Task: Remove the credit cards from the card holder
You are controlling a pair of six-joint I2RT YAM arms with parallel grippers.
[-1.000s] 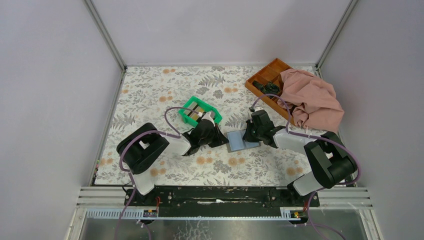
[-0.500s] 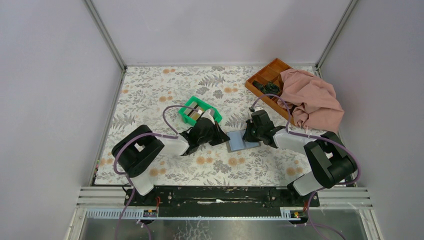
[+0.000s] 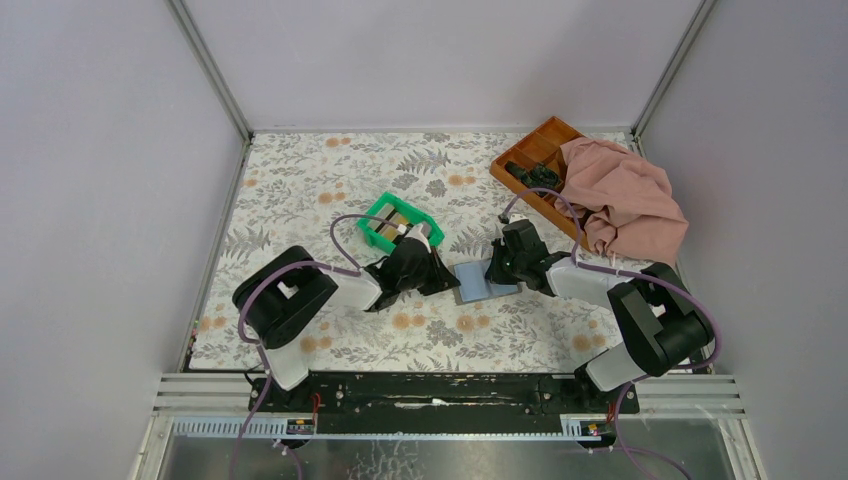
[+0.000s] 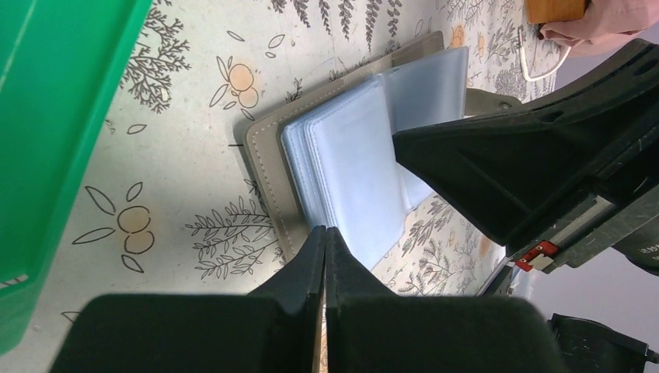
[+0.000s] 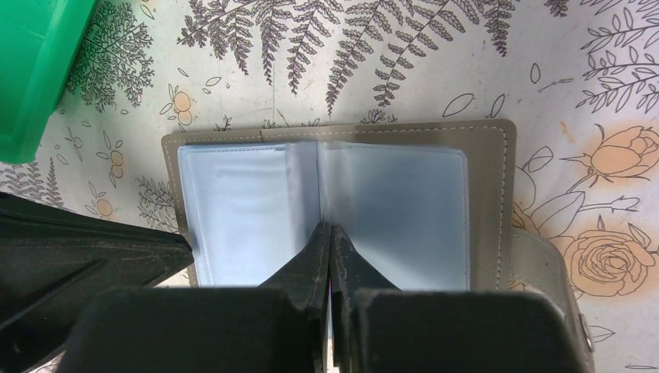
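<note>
The card holder (image 3: pixel 476 283) lies open on the flowered table between my two grippers. It has a grey-tan cover and pale blue clear sleeves (image 5: pixel 396 203). No card shows in the sleeves that face up. My right gripper (image 5: pixel 330 228) is shut, its tips resting on the holder's middle fold. My left gripper (image 4: pixel 325 231) is shut too, its tips at the holder's (image 4: pixel 346 167) left edge, touching the sleeve stack. Flat tan and grey credit cards (image 3: pixel 399 229) lie in the green bin (image 3: pixel 382 215) just behind my left gripper (image 3: pixel 441 278).
An orange-brown compartment tray (image 3: pixel 530 152) with dark small parts stands at the back right, half covered by a pink cloth (image 3: pixel 627 198). The green bin's wall (image 4: pixel 47 116) is close on the left of my left wrist. The enclosure walls ring the table.
My left arm swung out a little and came back, its gripper ending slightly farther right against the holder's edge. The right arm and the holder have hardly moved.
</note>
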